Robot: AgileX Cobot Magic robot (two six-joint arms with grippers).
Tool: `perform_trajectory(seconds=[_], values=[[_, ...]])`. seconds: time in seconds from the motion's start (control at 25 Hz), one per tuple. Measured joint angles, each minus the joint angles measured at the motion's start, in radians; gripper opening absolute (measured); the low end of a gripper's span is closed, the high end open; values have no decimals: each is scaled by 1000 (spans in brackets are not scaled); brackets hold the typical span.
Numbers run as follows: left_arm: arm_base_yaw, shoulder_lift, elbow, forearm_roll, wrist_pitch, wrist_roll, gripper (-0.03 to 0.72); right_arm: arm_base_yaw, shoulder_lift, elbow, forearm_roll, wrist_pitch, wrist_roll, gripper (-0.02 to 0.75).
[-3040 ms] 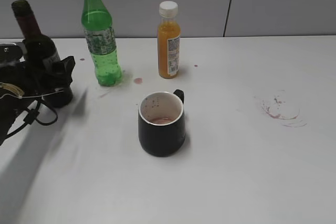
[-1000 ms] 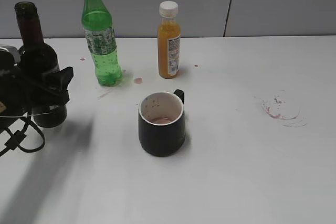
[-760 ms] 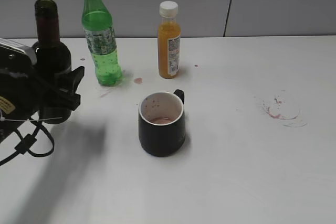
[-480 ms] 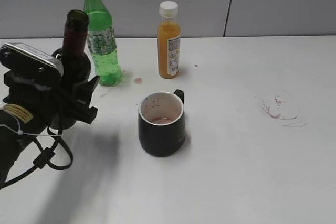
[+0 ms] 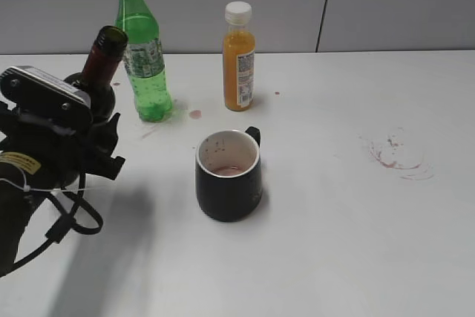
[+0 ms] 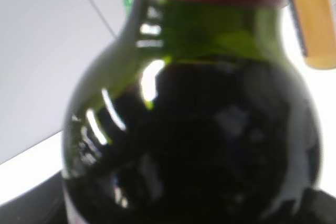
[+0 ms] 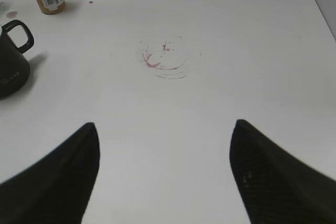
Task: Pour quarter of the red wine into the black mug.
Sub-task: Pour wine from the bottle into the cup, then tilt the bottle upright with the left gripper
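Observation:
The dark wine bottle [image 5: 100, 61] with red wine is held in my left gripper [image 5: 100, 139], lifted off the table, its open neck leaning right toward the mug. It fills the left wrist view [image 6: 194, 145]; the jaws show dark at the bottom corners, either side of it. The black mug [image 5: 228, 176] stands at the table's middle, white inside with reddish spots and a little liquid, handle at the back right. It shows at the left edge of the right wrist view [image 7: 10, 59]. My right gripper [image 7: 165, 166] is open and empty over bare table, out of the exterior view.
A green plastic bottle [image 5: 141, 53] and an orange juice bottle [image 5: 239, 57] stand at the back, behind the mug. A dried wine stain [image 5: 397, 155] marks the table on the right; small red drops [image 5: 195, 114] lie near the green bottle.
My left gripper has lifted the wine bottle and carried it right toward the mug. In the last half second the bottle has begun to lean right. The mug has not moved.

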Motion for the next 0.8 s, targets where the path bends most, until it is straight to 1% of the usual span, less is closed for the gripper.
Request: perform_trajectory(seconds=[0.28,0.4,0.56,0.68,0.8], values=[[0,0,-4,-16,1,42,556,0,0,0,0,0,0,585],[0,0,-42,-32,10,78,555,0,0,0,0,0,0,585],[0,0,-105,-43,38,176,555,0,0,0,0,0,0,585],[0,0,-119,-43,55,229,554,0,0,0,0,0,0,585],[-1,0,-120,-45,67,312,554,0,0,0,0,0,0,585]])
